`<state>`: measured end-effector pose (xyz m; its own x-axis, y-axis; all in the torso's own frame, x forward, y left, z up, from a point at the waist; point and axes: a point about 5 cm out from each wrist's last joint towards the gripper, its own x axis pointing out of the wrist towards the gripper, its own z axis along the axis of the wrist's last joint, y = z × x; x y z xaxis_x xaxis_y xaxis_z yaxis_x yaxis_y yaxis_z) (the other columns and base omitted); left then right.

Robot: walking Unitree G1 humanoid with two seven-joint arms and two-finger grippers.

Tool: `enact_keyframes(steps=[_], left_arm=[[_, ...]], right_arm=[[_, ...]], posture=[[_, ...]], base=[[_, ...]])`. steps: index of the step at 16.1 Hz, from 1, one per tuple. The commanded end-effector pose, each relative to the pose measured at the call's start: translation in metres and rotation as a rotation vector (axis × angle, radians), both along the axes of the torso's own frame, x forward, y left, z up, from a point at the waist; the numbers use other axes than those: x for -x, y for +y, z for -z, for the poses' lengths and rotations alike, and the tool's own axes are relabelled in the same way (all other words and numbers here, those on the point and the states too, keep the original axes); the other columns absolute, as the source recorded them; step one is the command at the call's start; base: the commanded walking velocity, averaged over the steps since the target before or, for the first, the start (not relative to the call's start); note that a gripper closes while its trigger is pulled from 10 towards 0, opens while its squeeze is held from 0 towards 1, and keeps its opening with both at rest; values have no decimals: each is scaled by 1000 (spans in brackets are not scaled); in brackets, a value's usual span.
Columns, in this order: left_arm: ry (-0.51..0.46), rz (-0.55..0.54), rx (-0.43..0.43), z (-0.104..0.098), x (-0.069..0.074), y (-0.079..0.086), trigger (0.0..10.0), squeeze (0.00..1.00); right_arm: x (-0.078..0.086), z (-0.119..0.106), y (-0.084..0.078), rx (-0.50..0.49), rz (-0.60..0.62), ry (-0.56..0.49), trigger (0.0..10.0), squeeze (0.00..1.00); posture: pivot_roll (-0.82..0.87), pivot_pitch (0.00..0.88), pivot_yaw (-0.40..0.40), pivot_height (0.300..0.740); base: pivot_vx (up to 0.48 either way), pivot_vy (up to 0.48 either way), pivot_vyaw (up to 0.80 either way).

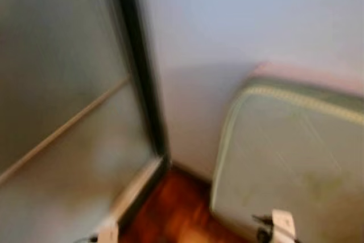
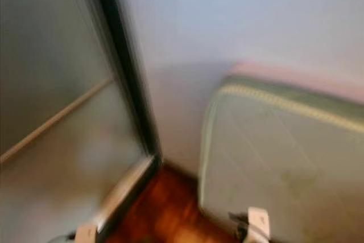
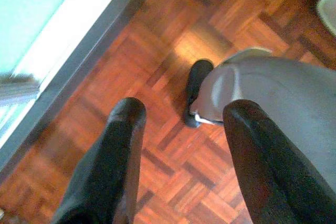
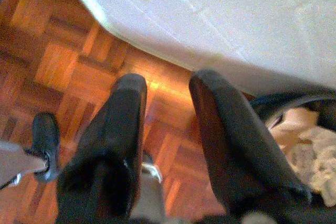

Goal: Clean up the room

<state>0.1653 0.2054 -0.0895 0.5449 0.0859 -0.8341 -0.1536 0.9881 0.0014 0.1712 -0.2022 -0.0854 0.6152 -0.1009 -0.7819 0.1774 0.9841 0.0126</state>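
At the far left of the blurred head views, a tall frosted glass panel (image 1: pixel 57 112) crossed by a pale slanted bar is seen, bounded on its right by a dark upright frame (image 1: pixel 142 72). At the foot of the panel a light-coloured sill (image 1: pixel 133 189) runs along the floor. Beyond the frame, a plain pale wall (image 1: pixel 227 27) fills the middle and upper part. Below it, a strip of reddish-brown parquet floor (image 1: pixel 176 211) is shown between the sill and the bed. To the right, a pale green quilted mattress (image 1: pixel 296 163) with a lighter piped edge is set against the wall, a pink layer (image 1: pixel 307 75) showing along its top edge. No loose item for tidying can be made out in the head views.

In the left wrist view, the left gripper (image 3: pixel 181 129) is held above the parquet with its two black fingers spread apart and nothing between them; a person's leg in grey trousers ending in a black shoe (image 3: pixel 195 90) stands on the floor below.

In the right wrist view, the right gripper (image 4: pixel 165 95) is likewise parted and empty, hanging over the floor just beside the mattress edge, near a dark-rimmed container of crumpled pale material (image 4: pixel 310 135).
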Motion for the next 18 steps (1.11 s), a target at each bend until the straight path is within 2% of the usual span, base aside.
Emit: enact_keyframes(steps=[1,8,15,18], left_arm=[[112,3,-76,9,95,63,10000,0],[110,3,-74,9,95,62,10000,0],[98,-4,-75,7,88,65,10000,0],[103,-26,-80,6,91,69,10000,0]], right_arm=[[27,6,-29,-173,227,63,10000,0],[27,6,-30,-173,237,62,10000,0],[20,5,-27,-178,260,57,10000,0],[23,7,-22,-185,233,83,10000,0]], posture=[[58,0,-23,740],[63,0,-28,740],[86,0,-22,740],[75,0,-15,740]], base=[[-307,0,0],[-299,0,0],[0,0,0],[0,0,-800]])
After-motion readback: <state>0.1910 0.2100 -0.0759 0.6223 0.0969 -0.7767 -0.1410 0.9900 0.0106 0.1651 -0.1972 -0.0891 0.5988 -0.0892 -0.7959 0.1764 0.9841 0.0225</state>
